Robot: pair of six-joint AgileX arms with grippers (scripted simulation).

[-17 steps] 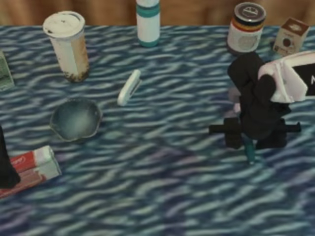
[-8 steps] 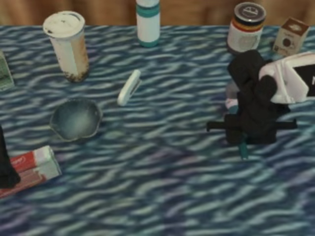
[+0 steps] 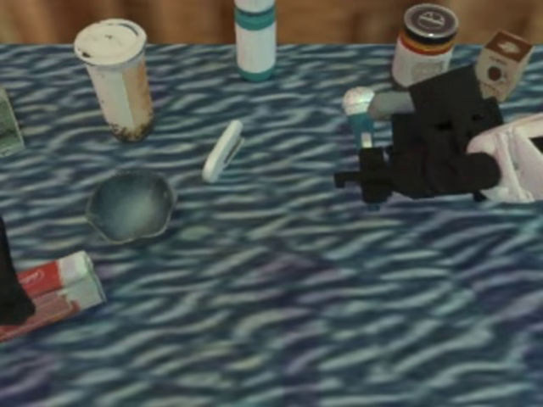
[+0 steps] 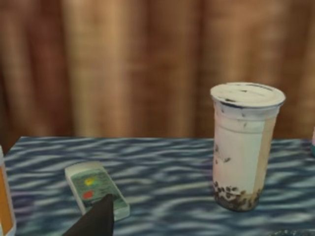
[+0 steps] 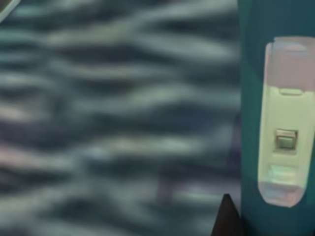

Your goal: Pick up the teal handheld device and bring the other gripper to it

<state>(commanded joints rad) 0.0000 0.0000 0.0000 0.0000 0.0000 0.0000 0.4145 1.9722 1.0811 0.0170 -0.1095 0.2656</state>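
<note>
My right gripper (image 3: 373, 176) hangs at the back right of the table, shut on the teal handheld device (image 3: 364, 133). The device's white rounded head (image 3: 358, 102) sticks out past the black gripper toward the table's far edge. In the right wrist view the teal handle (image 5: 252, 123) fills one side, with its white patch (image 5: 285, 123) facing the camera and one black fingertip (image 5: 227, 216) against it. The left gripper (image 3: 8, 284) is parked at the left edge of the table, far from the device.
A lidded drink cup (image 3: 114, 76) (image 4: 243, 147), a white-and-teal bottle (image 3: 255, 38), a jar (image 3: 422, 47) and a small brown box (image 3: 502, 61) line the back. A flat white case (image 3: 222, 150), a grey bowl (image 3: 131, 203), a red box (image 3: 55, 288) and a green remote (image 4: 96, 189) lie left.
The right gripper rose and swung toward the back and left with the device. The white head now points toward the far edge, where before the teal tail stuck out toward the front.
</note>
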